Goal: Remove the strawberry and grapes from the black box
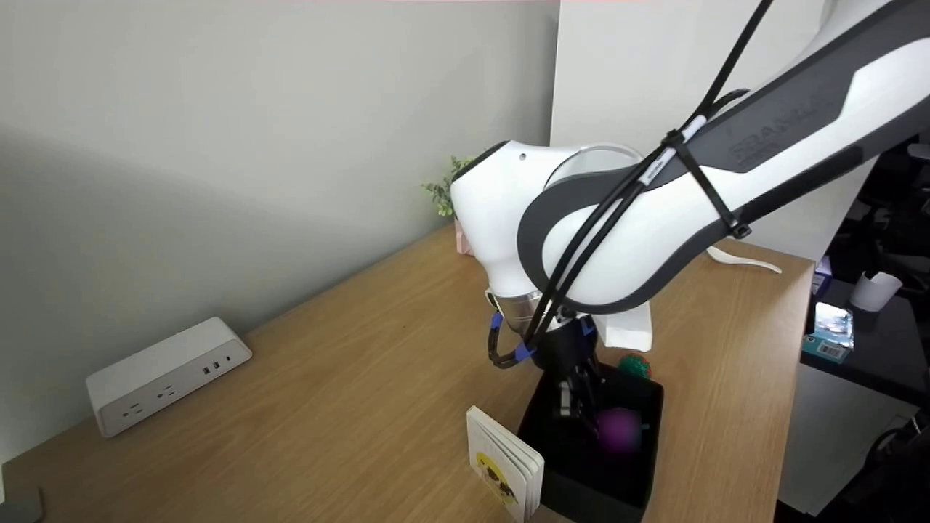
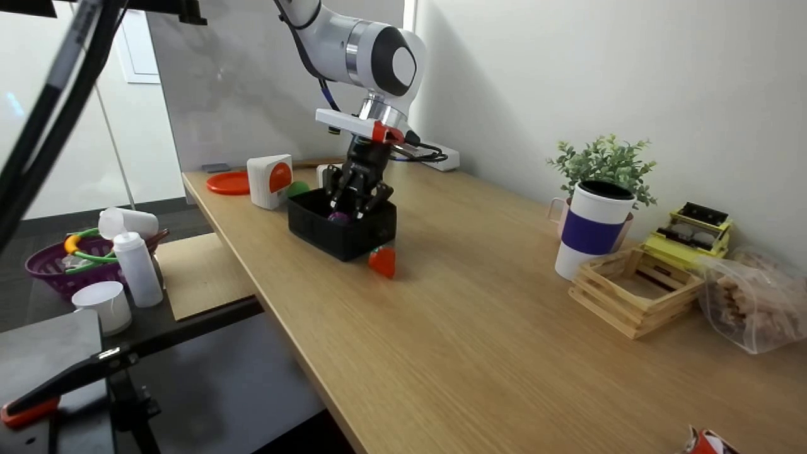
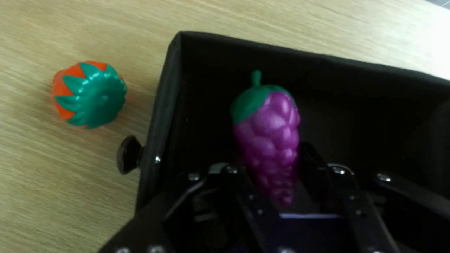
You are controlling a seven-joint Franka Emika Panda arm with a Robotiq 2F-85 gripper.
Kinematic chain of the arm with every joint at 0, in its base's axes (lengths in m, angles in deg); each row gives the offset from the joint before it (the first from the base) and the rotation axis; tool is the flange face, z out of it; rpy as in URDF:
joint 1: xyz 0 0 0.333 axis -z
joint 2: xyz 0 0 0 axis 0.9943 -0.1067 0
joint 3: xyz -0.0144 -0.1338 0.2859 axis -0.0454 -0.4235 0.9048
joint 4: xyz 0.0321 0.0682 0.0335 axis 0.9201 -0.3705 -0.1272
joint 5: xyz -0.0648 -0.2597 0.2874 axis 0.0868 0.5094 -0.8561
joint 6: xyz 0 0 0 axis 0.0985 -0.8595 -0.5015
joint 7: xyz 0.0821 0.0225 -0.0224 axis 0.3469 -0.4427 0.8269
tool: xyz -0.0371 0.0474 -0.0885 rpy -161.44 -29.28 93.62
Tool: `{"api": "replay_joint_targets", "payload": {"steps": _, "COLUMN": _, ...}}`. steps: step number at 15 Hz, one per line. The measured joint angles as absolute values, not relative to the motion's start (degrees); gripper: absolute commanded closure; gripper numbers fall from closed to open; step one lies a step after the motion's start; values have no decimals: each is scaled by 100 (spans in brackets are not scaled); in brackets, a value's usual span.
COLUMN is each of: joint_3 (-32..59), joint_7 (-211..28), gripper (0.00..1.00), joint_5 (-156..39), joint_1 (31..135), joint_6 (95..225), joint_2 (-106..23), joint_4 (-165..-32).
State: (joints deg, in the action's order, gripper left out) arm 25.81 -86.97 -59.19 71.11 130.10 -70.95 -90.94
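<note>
Looks like the strawberry (image 2: 383, 261) is out, one more to go
It's sitting on the bench (image 2: 479, 315), just this side of the black box (image 2: 343, 241). Inside that are the grapes (image 3: 269, 130), with the end effector (image 3: 270, 160) straddling them, close on both sides; can't tell if it's actually pinching. I'd call this the grasp step. Next move probably wants a firm squeeze, then a straight lift clear of the walls.

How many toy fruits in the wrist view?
2: grapes inside the black box, strawberry on the table beside it. Gripper covers part of the box; more may hide.
</note>
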Motion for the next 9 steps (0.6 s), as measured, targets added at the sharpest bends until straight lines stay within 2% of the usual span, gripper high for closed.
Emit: {"api": "replay_joint_targets", "payload": {"steps": 9, "joint_3": 2580, "joint_7": -8700, "gripper": 83, "joint_5": -5909, "joint_1": 7096, "joint_6": 12969, "joint_2": -7059, "joint_4": -9006}}
